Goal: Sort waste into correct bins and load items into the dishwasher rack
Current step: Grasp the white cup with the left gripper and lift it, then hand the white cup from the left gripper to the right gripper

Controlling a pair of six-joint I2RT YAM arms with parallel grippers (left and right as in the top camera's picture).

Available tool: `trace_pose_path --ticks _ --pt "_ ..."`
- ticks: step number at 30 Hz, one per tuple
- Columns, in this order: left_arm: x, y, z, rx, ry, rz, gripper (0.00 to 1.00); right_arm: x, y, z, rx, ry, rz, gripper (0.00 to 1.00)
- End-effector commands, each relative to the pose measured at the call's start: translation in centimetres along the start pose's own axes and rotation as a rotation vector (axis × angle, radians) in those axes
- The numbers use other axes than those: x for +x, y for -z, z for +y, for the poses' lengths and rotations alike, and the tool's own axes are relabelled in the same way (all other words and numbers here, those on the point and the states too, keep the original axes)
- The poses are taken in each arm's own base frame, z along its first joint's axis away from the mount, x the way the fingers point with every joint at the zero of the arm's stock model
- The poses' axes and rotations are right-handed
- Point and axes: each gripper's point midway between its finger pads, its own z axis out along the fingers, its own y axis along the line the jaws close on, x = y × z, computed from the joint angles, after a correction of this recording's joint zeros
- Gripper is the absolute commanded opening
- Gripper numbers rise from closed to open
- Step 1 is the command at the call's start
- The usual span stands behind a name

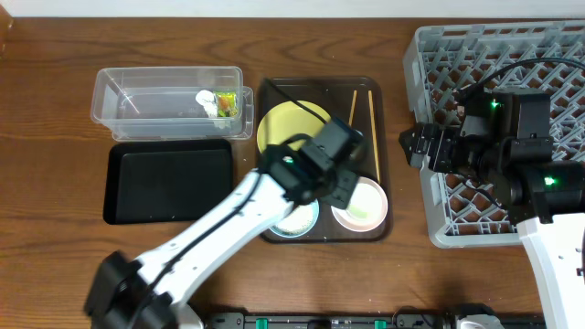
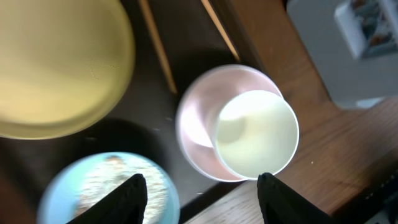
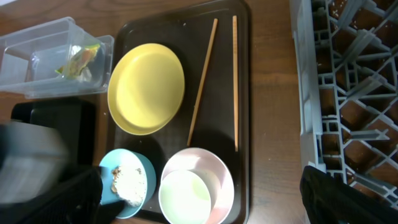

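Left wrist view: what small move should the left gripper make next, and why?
Probably ease the left gripper forward and down over the small white cup. Its jaws stand open and empty over the near rim of the white bowl in which the cup sits, and the cup likely has to come out before either goes to the dishwasher rack.

Looks like a robotics lab bench staged as a canteen dish-return spot. There's a plain wooden table (image 1: 55,100) with a white robot arm (image 1: 219,224) near left and a second arm (image 1: 553,256) on the right. A grey commercial-style dishwasher rack (image 1: 439,55) sits far right. Mid-table is a brown serving tray (image 1: 340,100) with a yellow plate (image 1: 279,128). A clear tub (image 1: 137,91) and black tray (image 1: 169,183) sit left.
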Motion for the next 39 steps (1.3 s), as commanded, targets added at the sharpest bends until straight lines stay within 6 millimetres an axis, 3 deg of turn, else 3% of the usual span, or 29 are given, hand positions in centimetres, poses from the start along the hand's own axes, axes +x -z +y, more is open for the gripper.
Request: trace_pose_path --ticks 1,4,7,9,14,18,25,28,32,35,39 --pt "1.2 -2.6 -0.8 -0.004 0.057 0.064 0.57 -0.5 0.4 -0.1 0.006 -0.030 -0.014 0.99" --pt "2.1 -5.1 -0.6 -0.025 0.076 0.118 0.56 -0.4 0.4 -0.2 0.008 -0.031 -0.010 0.99" --pt "3.0 -6.7 -0.1 -0.050 0.118 0.165 0.37 -0.3 0.3 -0.2 0.009 -0.032 -0.006 0.99" --pt "2.9 -6.8 -0.1 -0.050 0.129 0.161 0.24 -0.2 0.3 -0.2 0.010 -0.033 -0.002 0.99" --pt "1.0 -4.9 -0.6 -0.016 0.131 0.084 0.07 -0.1 0.3 -0.2 0.011 -0.034 0.000 0.99" --pt "-0.9 -0.5 -0.3 0.046 0.167 -0.002 0.06 -0.1 0.4 -0.3 0.012 -0.034 0.001 0.99" --pt "-5.3 11.2 2.9 0.433 0.332 -0.211 0.06 -0.6 0.3 0.5 -0.029 0.083 -0.016 0.99" --pt "-5.9 15.8 3.2 0.729 0.337 -0.236 0.06 -0.7 1.0 4.9 -0.282 0.285 -0.036 0.99" --pt "-5.3 20.8 3.4 1.027 0.264 -0.254 0.06 -0.7 3.9 10.9 -0.646 0.483 -0.106 0.99" --pt "-5.0 22.6 3.6 1.118 0.244 -0.264 0.06 -0.7 5.8 13.5 -0.806 0.556 -0.147 0.99" --pt "-4.8 23.1 3.4 1.152 0.233 -0.258 0.06 0.0 7.9 16.8 -0.976 0.673 -0.190 0.99"
